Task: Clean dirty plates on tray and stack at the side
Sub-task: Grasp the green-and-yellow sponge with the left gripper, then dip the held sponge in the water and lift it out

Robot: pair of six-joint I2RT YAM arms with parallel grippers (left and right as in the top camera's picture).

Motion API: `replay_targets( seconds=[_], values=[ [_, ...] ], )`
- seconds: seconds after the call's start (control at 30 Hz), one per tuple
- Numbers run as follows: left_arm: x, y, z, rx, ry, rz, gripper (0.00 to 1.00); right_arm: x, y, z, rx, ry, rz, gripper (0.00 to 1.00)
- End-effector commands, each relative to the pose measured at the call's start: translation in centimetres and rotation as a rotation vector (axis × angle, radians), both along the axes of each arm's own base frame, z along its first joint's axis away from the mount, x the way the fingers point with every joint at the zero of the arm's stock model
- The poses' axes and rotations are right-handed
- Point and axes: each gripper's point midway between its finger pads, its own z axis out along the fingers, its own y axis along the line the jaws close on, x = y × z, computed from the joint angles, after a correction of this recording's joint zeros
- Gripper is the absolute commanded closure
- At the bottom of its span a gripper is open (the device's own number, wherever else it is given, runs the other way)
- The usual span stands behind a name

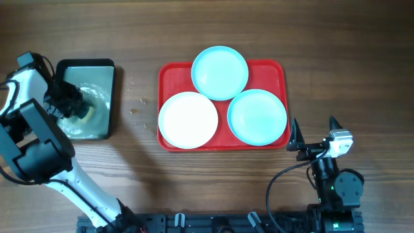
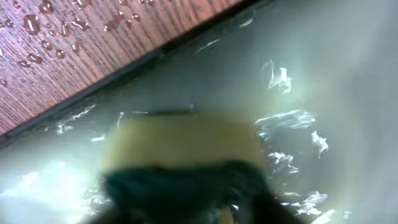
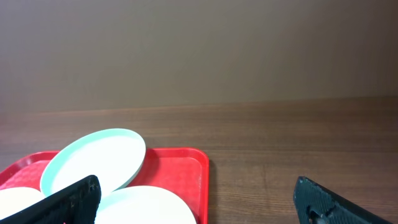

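- Closest to the base, the right gripper (image 1: 314, 129) hangs over bare table (image 1: 362, 77), just off the tray's near right corner. Its jaws are spread wide with nothing between them.
- Next up is the red tray (image 1: 169, 72), mid-table, with all three plates on it.
- The white plate (image 1: 188, 120) sits near-left and the right aqua plate (image 1: 257, 116) near-right, pretty much edge to edge.
- Off to the left, about level with the tray, is the black-rimmed pan (image 1: 107, 65) of water. The left gripper (image 1: 68, 103) is down in it, right at the yellow sponge (image 2: 183, 143). Honestly can't tell if it's clamped on the sponge, the wrist view is too blurry.
- There are water drops (image 1: 136, 107) on the wood between pan and tray.
- Farthest back, the far aqua plate (image 1: 220, 72) pokes out past the tray's far rim.
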Motion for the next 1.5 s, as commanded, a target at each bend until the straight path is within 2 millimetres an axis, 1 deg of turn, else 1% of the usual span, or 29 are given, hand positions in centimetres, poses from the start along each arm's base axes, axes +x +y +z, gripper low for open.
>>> replay_targets(
  seconds=[0.0, 0.17, 0.23, 0.27, 0.3, 0.33, 0.37, 0.4, 0.43, 0.47, 0.5, 0.53, 0.63, 0.73, 0.83, 0.87, 0.93, 1.07, 1.1, 1.13, 1.17, 1.2, 1.3, 1.37, 1.4, 1.47],
  values=[
    [-1.1, -0.8, -1.2, -0.041, 0.047, 0.007, 0.0, 0.0, -0.2, 0.1, -0.008, -0.008, -0.014, 0.0],
    [-2.5, -2.4, -1.1, -0.119, 0.095, 0.008, 0.0, 0.0, -0.2, 0.1, -0.008, -0.008, -0.014, 0.0],
    [-3.0, -2.7, -1.0, -0.129, 0.115, 0.008, 0.17, 0.0, -0.2, 0.1, -0.008, -0.008, -0.014, 0.0],
    [-3.0, -2.7, -1.0, -0.13, 0.117, 0.008, 0.28, 0.0, -0.2, 0.1, -0.008, -0.008, -0.014, 0.0],
    [-3.0, -2.7, -1.0, -0.13, 0.118, 0.008, 0.42, 0.0, -0.2, 0.1, -0.008, -0.008, -0.014, 0.0],
    [-3.0, -2.7, -1.0, -0.13, 0.117, 0.008, 0.62, 0.0, -0.2, 0.1, -0.008, -0.008, -0.014, 0.0],
    [-2.9, -2.7, -1.0, -0.128, 0.114, 0.008, 0.76, 0.0, -0.2, 0.1, -0.008, -0.008, -0.014, 0.0],
    [-2.8, -2.6, -1.0, -0.125, 0.111, 0.008, 0.83, 0.0, -0.2, 0.1, -0.008, -0.008, -0.014, 0.0],
    [-2.6, -2.5, -1.0, -0.121, 0.102, 0.008, 0.84, 0.0, -0.2, 0.1, -0.009, -0.008, -0.014, 0.0],
    [-2.5, -2.4, -1.1, -0.117, 0.095, 0.008, 0.79, 0.0, -0.2, 0.1, -0.009, -0.008, -0.014, 0.0],
    [-2.3, -2.3, -1.1, -0.112, 0.087, 0.007, 0.43, 0.0, -0.2, 0.1, -0.008, -0.008, -0.014, 0.0],
    [-2.1, -2.2, -1.1, -0.109, 0.081, 0.007, 0.0, 0.0, -0.2, 0.1, -0.009, -0.008, -0.014, 0.0],
    [-1.6, -1.3, -1.1, -0.063, 0.063, 0.007, 0.0, 0.0, -0.2, 0.1, -0.008, -0.008, -0.014, 0.0],
    [-1.4, -0.4, -1.2, -0.018, 0.064, 0.008, 0.0, 0.0, -0.2, 0.1, -0.008, -0.008, -0.014, 0.0],
    [-1.4, -0.2, -1.2, -0.005, 0.063, 0.009, 0.0, 0.0, -0.2, 0.1, -0.009, -0.008, -0.014, 0.0],
    [-1.4, -0.2, -1.2, -0.005, 0.062, 0.009, 0.04, 0.0, -0.2, 0.1, -0.009, -0.008, -0.014, 0.0],
    [-1.5, -0.3, -1.2, -0.008, 0.066, 0.009, 0.29, 0.0, -0.2, 0.1, -0.008, -0.008, -0.014, 0.0],
    [-1.7, -0.5, -1.2, -0.021, 0.072, 0.009, 0.5, 0.0, -0.2, 0.1, -0.008, -0.008, -0.014, 0.0],
    [-1.8, -0.6, -1.2, -0.024, 0.078, 0.008, 0.63, 0.0, -0.2, 0.1, -0.009, -0.008, -0.014, 0.0],
    [-1.9, -0.7, -1.1, -0.028, 0.081, 0.008, 0.85, 0.0, -0.2, 0.1, -0.008, -0.008, -0.014, 0.0],
    [-1.9, -0.7, -0.8, -0.03, 0.082, 0.009, 0.95, 0.0, -0.2, 0.1, -0.008, -0.008, -0.014, 0.0],
    [-1.9, -0.7, -0.4, -0.031, 0.084, 0.009, 0.96, 0.0, -0.2, 0.1, -0.008, -0.008, -0.014, 0.0],
    [-1.4, -0.4, 2.1, -0.024, 0.072, 0.009, 0.96, 0.0, -0.2, 0.1, -0.008, -0.008, -0.014, 0.0],
    [-0.8, -0.3, 4.5, -0.019, 0.04, 0.009, 0.96, 0.0, -0.2, 0.1, -0.008, -0.008, -0.014, 0.0],
    [-0.3, -0.4, 6.1, -0.024, 0.01, 0.008, 0.96, 0.0, -0.2, 0.1, -0.008, -0.008, -0.014, 0.0],
    [0.9, -0.9, 9.7, -0.044, -0.081, 0.001, 0.96, 0.0, -0.2, 0.1, -0.009, -0.008, -0.014, 0.0]
  ],
)
